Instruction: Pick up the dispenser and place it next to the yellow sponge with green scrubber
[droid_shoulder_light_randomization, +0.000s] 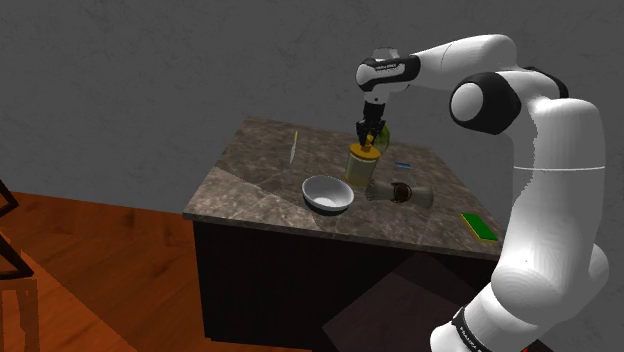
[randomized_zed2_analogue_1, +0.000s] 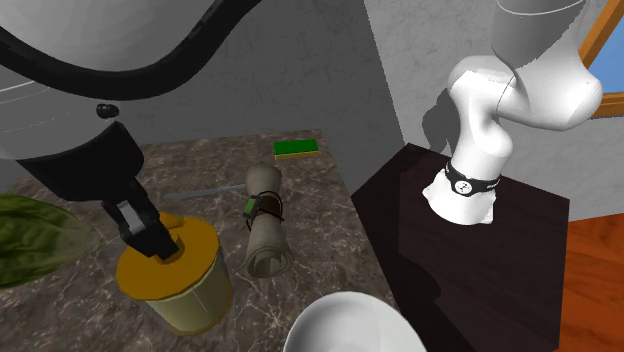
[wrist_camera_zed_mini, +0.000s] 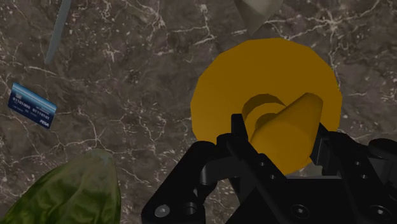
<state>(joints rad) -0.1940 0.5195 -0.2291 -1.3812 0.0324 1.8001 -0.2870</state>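
The dispenser (droid_shoulder_light_randomization: 362, 163) is a pale bottle with a wide yellow cap (wrist_camera_zed_mini: 267, 83) and a yellow pump nozzle, upright near the middle of the marble table top. My gripper (droid_shoulder_light_randomization: 370, 133) comes down on it from above, fingers (wrist_camera_zed_mini: 236, 137) pressed against both sides of the nozzle. The second exterior view shows the gripper (randomized_zed2_analogue_1: 150, 238) on top of the dispenser (randomized_zed2_analogue_1: 185, 285). In the wrist view the gripper (wrist_camera_zed_mini: 280, 132) clasps the nozzle. The sponge (droid_shoulder_light_randomization: 479, 227), green on top with a yellow edge, lies flat by the table's corner nearest the stand; the second exterior view has the sponge (randomized_zed2_analogue_1: 296, 148) at the back.
A white bowl (droid_shoulder_light_randomization: 327, 194) sits just in front of the dispenser. A pale rolled-up bundle lies on its side between dispenser and sponge. A blue card (wrist_camera_zed_mini: 32, 105), a green leafy thing (wrist_camera_zed_mini: 73, 191) and a thin stick (droid_shoulder_light_randomization: 294, 148) also lie on the table (droid_shoulder_light_randomization: 250, 195).
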